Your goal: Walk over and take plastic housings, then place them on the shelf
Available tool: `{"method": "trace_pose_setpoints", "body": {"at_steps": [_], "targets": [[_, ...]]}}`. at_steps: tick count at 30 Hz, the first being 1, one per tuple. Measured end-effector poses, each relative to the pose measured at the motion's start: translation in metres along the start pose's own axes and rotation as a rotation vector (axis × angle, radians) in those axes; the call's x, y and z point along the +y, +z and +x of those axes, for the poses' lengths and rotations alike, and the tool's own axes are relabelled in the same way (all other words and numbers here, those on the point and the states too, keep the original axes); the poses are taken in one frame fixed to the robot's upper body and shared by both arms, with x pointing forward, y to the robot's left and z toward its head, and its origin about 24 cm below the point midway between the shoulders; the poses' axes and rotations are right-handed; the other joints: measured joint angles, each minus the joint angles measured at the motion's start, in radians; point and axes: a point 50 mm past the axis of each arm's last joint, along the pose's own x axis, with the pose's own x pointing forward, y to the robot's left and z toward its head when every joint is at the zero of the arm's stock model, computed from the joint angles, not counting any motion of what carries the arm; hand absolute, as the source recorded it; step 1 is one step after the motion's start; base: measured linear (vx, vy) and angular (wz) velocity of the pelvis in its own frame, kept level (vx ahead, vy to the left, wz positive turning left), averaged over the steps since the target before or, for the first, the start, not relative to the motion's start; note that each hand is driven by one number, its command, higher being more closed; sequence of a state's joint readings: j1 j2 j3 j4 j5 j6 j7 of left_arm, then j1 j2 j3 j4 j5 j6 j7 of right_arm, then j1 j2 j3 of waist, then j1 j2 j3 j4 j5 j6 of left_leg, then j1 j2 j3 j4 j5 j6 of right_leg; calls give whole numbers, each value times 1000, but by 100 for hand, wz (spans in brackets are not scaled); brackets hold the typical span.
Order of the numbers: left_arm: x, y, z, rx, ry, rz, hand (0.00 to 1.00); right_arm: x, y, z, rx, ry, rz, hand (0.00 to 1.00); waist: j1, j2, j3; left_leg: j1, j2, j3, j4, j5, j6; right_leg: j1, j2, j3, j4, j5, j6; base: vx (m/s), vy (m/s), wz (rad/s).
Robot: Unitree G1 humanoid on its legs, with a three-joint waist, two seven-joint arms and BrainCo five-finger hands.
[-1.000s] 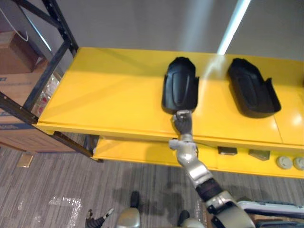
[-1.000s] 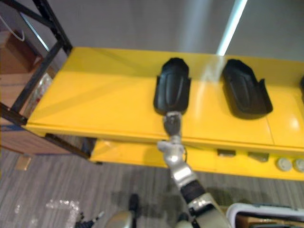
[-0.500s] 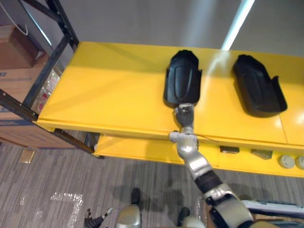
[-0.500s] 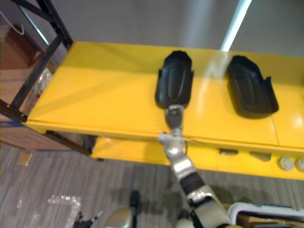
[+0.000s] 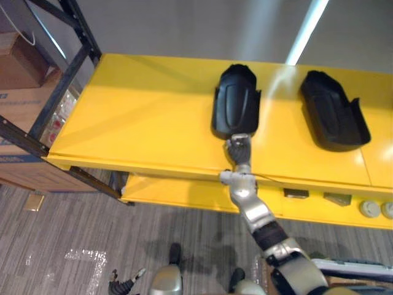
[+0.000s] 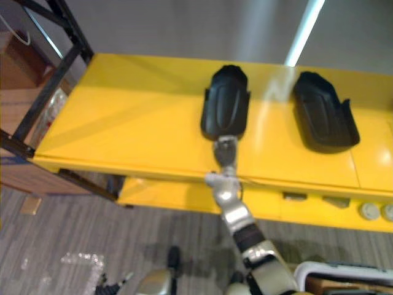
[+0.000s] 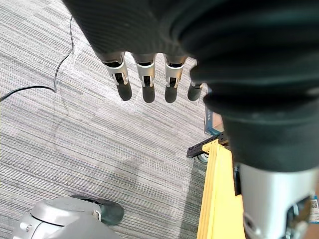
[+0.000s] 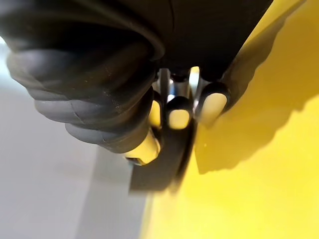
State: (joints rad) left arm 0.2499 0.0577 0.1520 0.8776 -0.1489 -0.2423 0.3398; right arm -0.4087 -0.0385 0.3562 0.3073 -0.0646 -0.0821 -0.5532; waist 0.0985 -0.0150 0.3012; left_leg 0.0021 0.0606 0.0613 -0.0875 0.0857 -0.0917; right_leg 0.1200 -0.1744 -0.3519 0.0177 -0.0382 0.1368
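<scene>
Two black plastic housings lie on the yellow shelf top (image 5: 141, 117). One housing (image 5: 236, 101) sits mid-shelf, the other housing (image 5: 333, 109) to its right. My right hand (image 5: 238, 149) reaches over the shelf's front edge to the near end of the middle housing. In the right wrist view its fingers (image 8: 178, 117) curl against that housing's edge (image 8: 219, 30), which rests on the shelf. My left hand (image 7: 144, 74) hangs low over the carpet, fingers straight, holding nothing.
A lower yellow shelf (image 5: 184, 193) carries small grey parts (image 5: 295, 194) and round pieces (image 5: 370, 209). A black rack post (image 5: 80, 31) stands at the shelf's left end, with cardboard boxes (image 5: 18, 61) beyond it. Grey carpet (image 5: 73, 246) lies below.
Over the last second my right arm stretched further onto the shelf at the housing's near end while the view shifted slightly. Since half a second ago nothing has visibly moved.
</scene>
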Motion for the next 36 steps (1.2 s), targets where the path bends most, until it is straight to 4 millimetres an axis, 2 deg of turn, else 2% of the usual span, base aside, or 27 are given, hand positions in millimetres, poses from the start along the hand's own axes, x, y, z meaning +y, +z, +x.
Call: {"method": "trace_pose_setpoints", "body": {"at_steps": [2, 4, 7, 9, 10, 12, 14, 16, 17, 18, 20, 21, 23, 25, 28, 31, 36], "targets": [[1, -1, 0, 3, 3, -2, 0, 8, 2, -27, -41, 114, 17, 100, -1, -9, 0, -4, 6, 7, 1, -2, -1, -11, 2, 8, 0, 0, 0, 3, -1, -13], [2, -2, -1, 2, 8, -4, 0, 18, 5, -67, -88, 287, 36, 100, -4, -16, 0, 0, 10, 31, 0, -9, -2, -20, 4, 30, 1, 0, -1, 16, -6, -25], [5, -4, -1, 3, 14, 2, 0, 15, 1, -97, -93, 371, 81, 100, -34, -22, -3, 12, 10, 39, 0, -12, -3, -15, 3, 40, 3, 0, -1, 1, -9, -12], [8, -8, -1, 11, 22, 11, 0, 7, 4, -104, -121, 378, 102, 100, -44, -32, -9, 20, 13, 54, 0, -15, -2, -17, 4, 56, 5, 0, -1, -22, -3, -20], [10, -9, -1, 13, 25, 14, 0, 3, 6, -105, -134, 374, 115, 0, -52, -36, -12, 21, 13, 56, 0, -15, -2, -17, 4, 57, 6, 0, -1, -32, -6, -15], [15, -10, -1, 15, 34, 22, 0, -19, 16, -103, -173, 280, 195, 0, -60, -55, -24, 29, 16, 64, -1, -17, -4, -17, 7, 69, 6, 0, -1, -33, -9, -13], [18, -12, -1, 22, 38, 27, 0, -41, 18, -98, -196, 167, 179, 0, -61, -65, -44, 31, 17, 78, -1, -19, -4, -22, 10, 81, 6, 0, -2, -30, -2, -19], [21, -17, -2, 43, 38, 39, 0, -77, 13, -91, -185, -32, 126, 0, -65, -68, -78, 31, 17, 94, -1, -24, -5, -33, 12, 103, 5, 0, -2, -8, 8, -22], [21, -18, -2, 47, 38, 40, 0, -87, 10, -90, -177, -90, 112, 0, -70, -65, -85, 31, 17, 96, -1, -25, -5, -33, 12, 104, 5, 0, -2, 16, 3, -10], [20, -19, -2, 48, 36, 39, 0, -107, 5, -91, -158, -204, 88, 0, -83, -67, -100, 32, 16, 98, -1, -26, -5, -33, 12, 106, 5, 0, -3, 0, 0, 0], [19, -19, -2, 48, 28, 42, 0, -133, -6, -97, -107, -351, 57, 0, -93, -54, -118, 33, 18, 105, -1, -29, -6, -35, 13, 111, 3, 1, -3, 24, -4, -9], [19, -19, -2, 47, 22, 47, 0, -146, -17, -101, -57, -426, 42, 0, -111, -48, -133, 32, 20, 111, -1, -31, -8, -40, 15, 116, 3, 1, -3, 28, -9, -17], [16, -17, -2, 40, -3, 69, 0, -160, -41, -112, 56, -523, 17, 0, -120, -37, -150, 35, 25, 128, -1, -35, -12, -48, 20, 133, 3, 3, -6, 35, -10, -25], [10, -15, -1, 31, -44, 129, 0, -168, -70, -128, 204, -597, 13, 0, -121, -26, -156, 56, 32, 157, -1, -40, -17, -47, 25, 161, 3, 5, -9, 31, -9, -39], [5, -13, 0, 27, -79, 188, 0, -163, -94, -149, 343, -632, 15, 0, -139, -17, -162, 78, 41, 194, -1, -45, -23, -47, 34, 192, 3, 9, -15, 6, -7, -35], [-2, -11, 1, 28, -136, 239, 0, -155, -109, -168, 448, -639, 19, 0, -140, -18, -164, 106, 57, 240, -1, -53, -29, -48, 50, 234, 5, 14, -21, -23, -11, -45], [-11, -1, 5, -8, -199, 284, 0, -152, -130, -195, 593, -626, -27, 0, -146, -19, -169, 120, 67, 285, -1, -58, -33, -66, 56, 274, 3, 18, -25, -54, 0, -31]]}}
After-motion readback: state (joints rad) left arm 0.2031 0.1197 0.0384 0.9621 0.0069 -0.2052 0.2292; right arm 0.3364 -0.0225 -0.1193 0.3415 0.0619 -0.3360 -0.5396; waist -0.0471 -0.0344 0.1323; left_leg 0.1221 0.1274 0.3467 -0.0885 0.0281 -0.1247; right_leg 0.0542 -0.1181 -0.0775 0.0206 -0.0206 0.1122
